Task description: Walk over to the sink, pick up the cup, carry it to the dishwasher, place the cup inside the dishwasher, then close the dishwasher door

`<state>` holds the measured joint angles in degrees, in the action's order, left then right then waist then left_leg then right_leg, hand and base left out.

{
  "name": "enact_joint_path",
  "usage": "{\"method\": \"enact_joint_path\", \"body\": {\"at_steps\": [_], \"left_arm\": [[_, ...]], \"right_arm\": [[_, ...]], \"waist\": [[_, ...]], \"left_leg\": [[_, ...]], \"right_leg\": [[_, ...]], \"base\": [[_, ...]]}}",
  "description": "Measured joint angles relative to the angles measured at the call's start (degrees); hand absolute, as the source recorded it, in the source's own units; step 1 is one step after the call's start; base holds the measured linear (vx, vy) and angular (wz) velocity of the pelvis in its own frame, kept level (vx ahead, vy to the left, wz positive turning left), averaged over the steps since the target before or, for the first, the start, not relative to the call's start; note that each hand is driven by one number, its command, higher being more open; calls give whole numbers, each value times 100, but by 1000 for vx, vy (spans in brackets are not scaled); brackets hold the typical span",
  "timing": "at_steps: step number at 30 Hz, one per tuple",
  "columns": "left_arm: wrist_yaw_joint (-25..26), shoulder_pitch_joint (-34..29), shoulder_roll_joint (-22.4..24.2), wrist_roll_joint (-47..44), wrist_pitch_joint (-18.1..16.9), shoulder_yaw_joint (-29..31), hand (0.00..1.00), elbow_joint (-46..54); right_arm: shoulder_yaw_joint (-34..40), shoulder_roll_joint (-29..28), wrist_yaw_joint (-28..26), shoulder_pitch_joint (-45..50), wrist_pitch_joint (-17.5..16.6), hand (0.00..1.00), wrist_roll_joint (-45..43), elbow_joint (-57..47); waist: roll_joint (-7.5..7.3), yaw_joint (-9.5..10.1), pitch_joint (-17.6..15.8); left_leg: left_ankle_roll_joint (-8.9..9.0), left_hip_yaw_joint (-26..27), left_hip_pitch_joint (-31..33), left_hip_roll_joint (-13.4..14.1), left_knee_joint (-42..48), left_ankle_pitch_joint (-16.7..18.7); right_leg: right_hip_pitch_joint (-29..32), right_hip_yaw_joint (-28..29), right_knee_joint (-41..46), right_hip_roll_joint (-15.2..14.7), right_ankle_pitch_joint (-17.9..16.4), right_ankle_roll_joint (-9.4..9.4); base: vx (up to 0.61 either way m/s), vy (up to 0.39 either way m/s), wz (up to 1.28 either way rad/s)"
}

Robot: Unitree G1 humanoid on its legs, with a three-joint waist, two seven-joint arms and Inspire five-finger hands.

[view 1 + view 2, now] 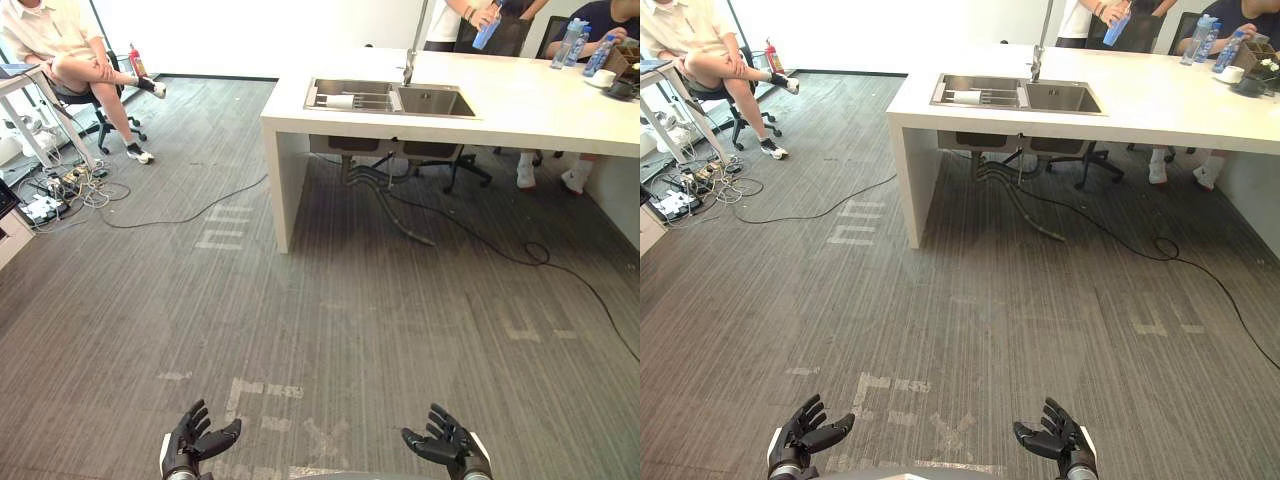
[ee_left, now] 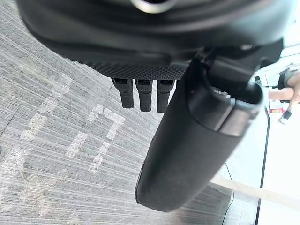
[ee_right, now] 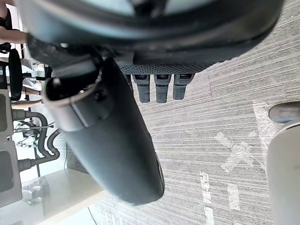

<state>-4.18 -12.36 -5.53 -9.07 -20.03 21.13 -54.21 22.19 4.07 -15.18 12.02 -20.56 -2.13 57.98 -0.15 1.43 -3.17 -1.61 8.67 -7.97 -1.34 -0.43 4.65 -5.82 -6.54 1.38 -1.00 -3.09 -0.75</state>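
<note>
Steel rect. sink [image 1: 436, 101] | white slab counter [image 1: 545, 105] | ribbed grey carpet [image 1: 350, 310]

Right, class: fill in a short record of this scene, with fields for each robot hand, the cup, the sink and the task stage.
left robot hand: open, empty, low over the grey carpet floor
right robot hand: open, empty, low over the same floor
sink: double-basin steel sink set in the white counter, far ahead
cup: white cup in the sink's left basin
task stage: walk to the sink not yet done
</note>
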Motion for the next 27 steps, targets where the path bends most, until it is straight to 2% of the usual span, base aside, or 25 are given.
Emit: {"method": "enact_joint_path", "body": {"at_steps": [6, 10, 14, 27], "left_arm": [[-237, 21, 3, 28, 11, 3, 90, 4], [-354, 30, 29, 115, 15, 0, 90, 4], [-442, 32, 134, 124, 33, -10, 90, 2], [-451, -21, 232, 126, 90, -34, 90, -51]], "right_arm": [[14, 0, -72, -31, -38, 90, -14, -60], [162, -26, -123, -73, -38, 90, -17, -69], [223, -20, -126, -65, -38, 90, -57, -119], [221, -26, -115, 70, -37, 90, -59, -118]], "waist": [[-9, 27, 19], [-8, 30, 29], [-10, 27, 35], [11, 30, 155]], "left_leg": [[5, 46, -16, 5, 8, 0], [90, 130, -26, 23, 90, 53], [97, 141, -15, 33, 137, 60], [87, 213, 19, 57, 167, 59]], "right_leg": [[-22, -5, -39, 1, -23, -37], [-44, 1, -34, 1, -28, -45], [-47, 2, -15, 2, -29, -45], [-4, 11, 51, 13, -34, -32]], "base": [[49, -9, 0], [-4, -10, -2], [-39, -20, 0], [-39, -12, -1]]}}
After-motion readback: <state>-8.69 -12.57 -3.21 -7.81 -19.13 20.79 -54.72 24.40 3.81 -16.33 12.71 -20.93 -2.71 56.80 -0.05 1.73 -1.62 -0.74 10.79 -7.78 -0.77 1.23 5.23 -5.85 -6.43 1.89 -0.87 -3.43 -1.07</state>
